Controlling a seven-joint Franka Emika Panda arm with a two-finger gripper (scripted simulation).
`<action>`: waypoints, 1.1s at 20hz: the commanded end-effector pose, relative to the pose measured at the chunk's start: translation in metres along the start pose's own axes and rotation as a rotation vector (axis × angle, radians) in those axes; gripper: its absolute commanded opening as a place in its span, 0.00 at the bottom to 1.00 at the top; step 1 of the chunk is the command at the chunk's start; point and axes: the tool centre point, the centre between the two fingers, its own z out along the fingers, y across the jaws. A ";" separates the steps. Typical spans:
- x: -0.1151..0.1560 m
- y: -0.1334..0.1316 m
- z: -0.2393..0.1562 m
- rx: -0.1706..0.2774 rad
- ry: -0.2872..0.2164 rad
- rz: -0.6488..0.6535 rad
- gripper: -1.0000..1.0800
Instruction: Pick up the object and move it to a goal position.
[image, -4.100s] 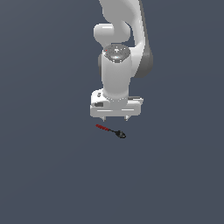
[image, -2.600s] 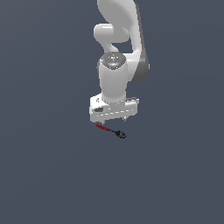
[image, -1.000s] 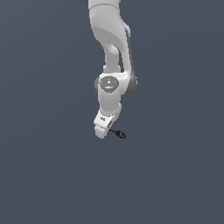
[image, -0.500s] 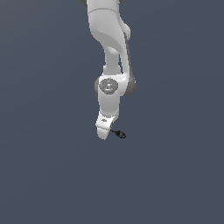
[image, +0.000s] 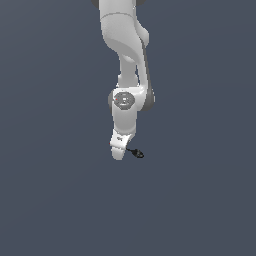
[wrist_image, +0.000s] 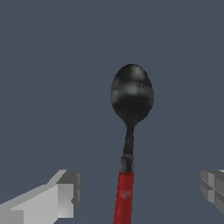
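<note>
A white arm (image: 126, 60) is seen reaching down from the top of the exterior view, with its claw (image: 118, 152) lowered close to a plain grey surface (image: 200, 190). The spoon (wrist_image: 129, 131) is seen lying on that surface, directly at the claw; no edges or corners of the surface are shown, so its place cannot be given against them. In the exterior view only the black head (image: 138, 153) is visible, just beside the claw on the exterior view's right, while the handle is hidden behind the claw body. In the wrist view the spoon is shown lengthwise, its black rounded head pointing away from the camera, a dark neck joined to a red handle (wrist_image: 124, 197) that runs back between the two fingers (wrist_image: 65, 194). The fingers are held apart, one on each side of the handle, with clear gaps left between each finger and the handle; nothing is clamped.
</note>
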 end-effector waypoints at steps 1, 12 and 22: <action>0.000 -0.001 0.009 0.001 0.000 -0.001 0.96; 0.000 -0.001 0.043 0.001 0.000 -0.004 0.96; 0.000 -0.001 0.043 0.001 0.000 -0.004 0.00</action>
